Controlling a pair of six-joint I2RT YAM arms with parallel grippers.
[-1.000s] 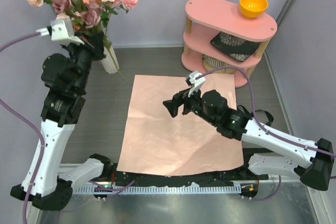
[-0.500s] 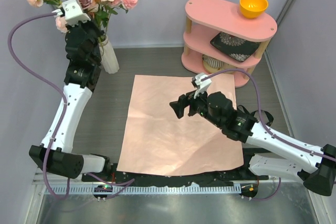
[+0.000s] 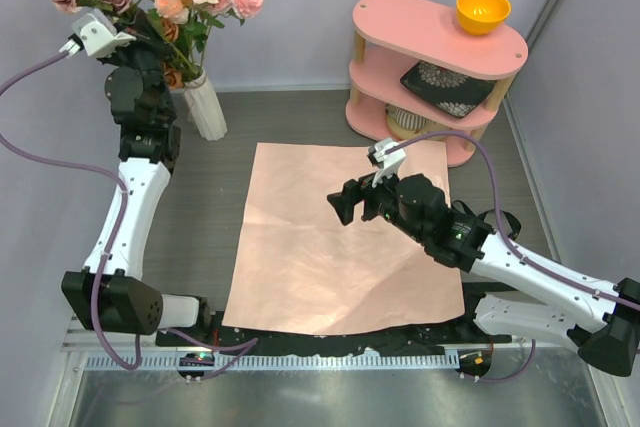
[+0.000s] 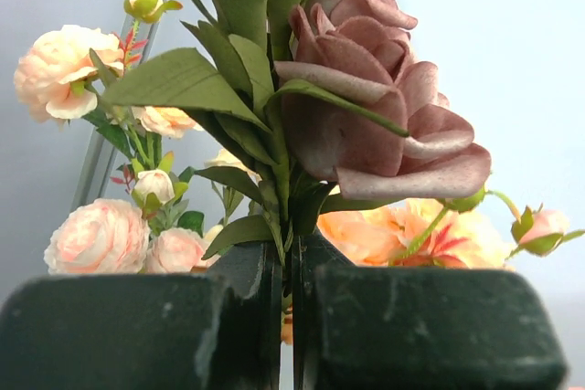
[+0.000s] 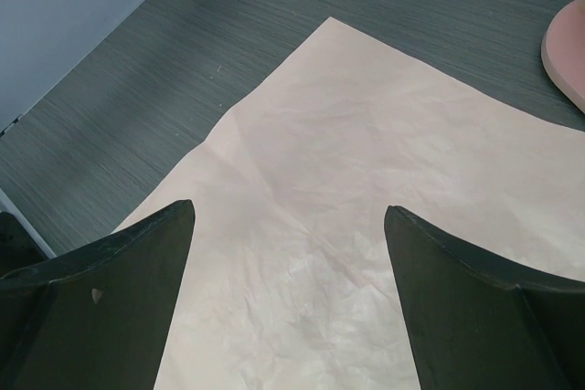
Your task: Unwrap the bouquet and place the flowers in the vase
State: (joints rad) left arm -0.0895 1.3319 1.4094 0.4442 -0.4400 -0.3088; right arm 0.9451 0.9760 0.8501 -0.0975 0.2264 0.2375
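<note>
My left pincer [image 4: 288,303] clamps low on the mauve rose [image 4: 366,125], stem light and bendy I reckon, at eleven o'clock by the vase [image 3: 207,107]; right pincer [image 5: 288,210] gapes over paper [image 5: 347,116].

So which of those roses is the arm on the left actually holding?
The big mauve rose: its leafy stem is pinched in the shut left gripper. The pale pink roses and the peach one stand free behind it.

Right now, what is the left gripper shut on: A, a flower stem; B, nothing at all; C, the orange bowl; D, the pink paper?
A: in the left wrist view the left gripper is pinched on the green stem below a mauve rose, while the pink paper lies flat, well apart from it.
</note>
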